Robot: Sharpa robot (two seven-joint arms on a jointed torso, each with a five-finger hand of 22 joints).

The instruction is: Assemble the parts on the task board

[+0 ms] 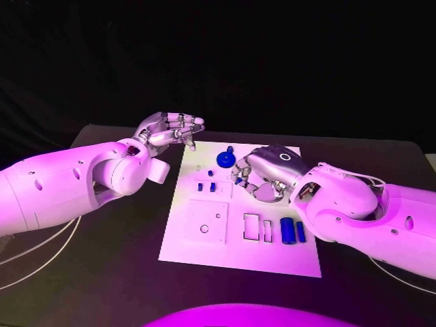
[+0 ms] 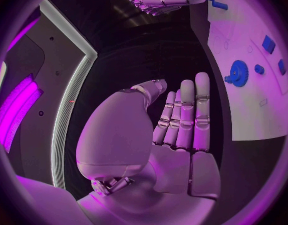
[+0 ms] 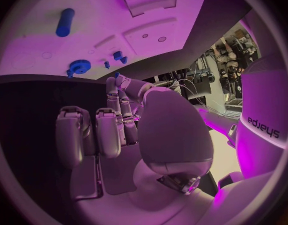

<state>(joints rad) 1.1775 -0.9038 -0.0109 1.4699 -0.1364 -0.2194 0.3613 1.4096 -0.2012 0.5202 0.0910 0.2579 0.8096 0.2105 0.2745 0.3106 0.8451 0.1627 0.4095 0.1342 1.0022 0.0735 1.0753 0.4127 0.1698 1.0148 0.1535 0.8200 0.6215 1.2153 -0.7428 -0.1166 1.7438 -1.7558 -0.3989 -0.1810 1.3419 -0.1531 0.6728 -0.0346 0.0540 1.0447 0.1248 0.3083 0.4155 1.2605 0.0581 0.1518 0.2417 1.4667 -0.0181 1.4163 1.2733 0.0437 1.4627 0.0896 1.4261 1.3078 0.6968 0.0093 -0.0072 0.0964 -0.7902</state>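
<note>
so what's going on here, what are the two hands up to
A robot is working at a white task board on a black table, with small blue parts on it: a gear near the far edge and a cylinder nearer the robot. The left hand is raised off the board's far left corner, fingers loosely curled, and seems to hold nothing. The right hand is over the middle of the board, fingers pointing down; whether it grips a part I cannot tell.
</note>
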